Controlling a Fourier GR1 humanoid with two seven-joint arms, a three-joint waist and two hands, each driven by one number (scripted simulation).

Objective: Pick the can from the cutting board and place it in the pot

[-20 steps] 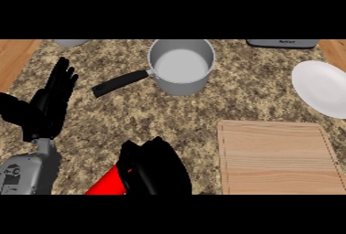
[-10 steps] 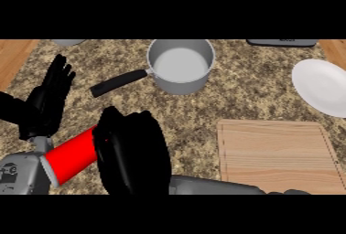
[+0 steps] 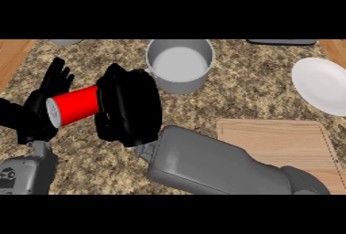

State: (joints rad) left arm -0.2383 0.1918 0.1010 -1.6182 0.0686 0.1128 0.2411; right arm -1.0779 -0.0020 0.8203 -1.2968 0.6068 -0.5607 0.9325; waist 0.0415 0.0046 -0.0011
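Observation:
A red can (image 3: 73, 106) with a pale lid lies on its side in the air, held by my right hand (image 3: 127, 107), whose black fingers are curled round its right end. The hand sits left of and slightly below the grey pot (image 3: 180, 64), which stands upright with nothing visible inside at the back centre. The pot's handle is hidden behind the hand. The wooden cutting board (image 3: 280, 144) lies at the lower right with nothing on it. My left hand (image 3: 42, 105) rests open at the left edge, fingers up, just behind the can.
A white plate (image 3: 323, 85) lies at the right edge. A dark flat object (image 3: 280, 42) sits at the back right, and a grey item (image 3: 66, 42) at the back left. Wooden counter strips border both sides of the speckled top (image 3: 250, 100).
My right hand has carried the red can up and slightly to the left, from the lower centre toward the pot. Its forearm now stretches across the board's left side. The left hand stayed still.

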